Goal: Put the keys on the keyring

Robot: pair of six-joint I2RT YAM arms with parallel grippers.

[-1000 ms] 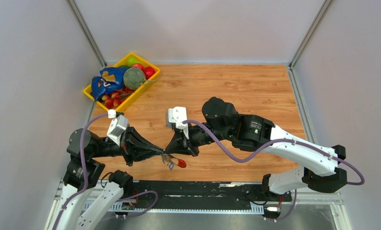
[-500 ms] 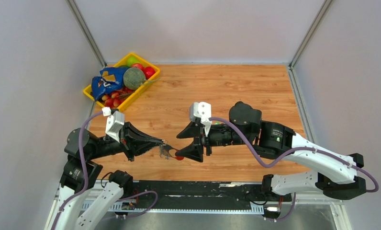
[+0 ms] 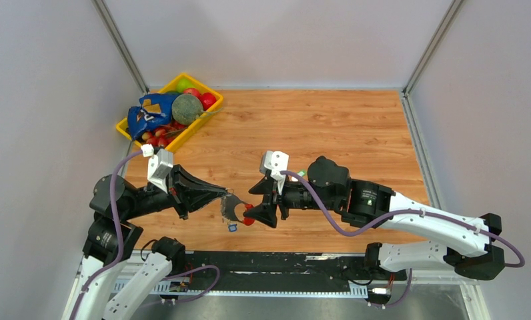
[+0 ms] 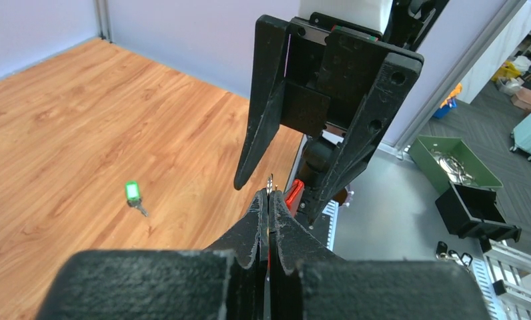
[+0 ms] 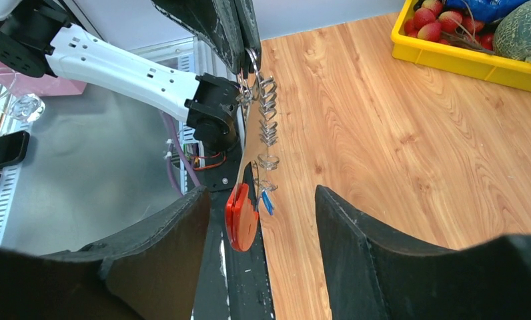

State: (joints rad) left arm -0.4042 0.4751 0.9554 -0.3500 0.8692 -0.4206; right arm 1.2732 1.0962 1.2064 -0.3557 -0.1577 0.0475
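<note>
The keyring [image 3: 235, 209] hangs from my left gripper [image 3: 225, 194], which is shut on its metal ring [image 4: 270, 181]. In the right wrist view its silvery chain [image 5: 268, 120] dangles down to the red piece [image 5: 241, 217]. A blue key [image 5: 267, 202] hangs by the chain's lower end. My right gripper [image 3: 258, 203] stands open, its fingers either side of the red piece [image 3: 248, 220] without touching it. A green key [image 4: 133, 193] lies alone on the wooden table, behind the right gripper in the top view [image 3: 301, 173].
A yellow bin [image 3: 126, 128] with fruit, red balls and a blue bag stands at the table's back left corner. The table's front edge and the black rail [image 3: 283, 261] run just below the hanging keyring.
My right gripper has opened, let go of the keyring, drawn back right, then edged left again. The keyring now hangs from the left gripper alone, which has risen slightly.
</note>
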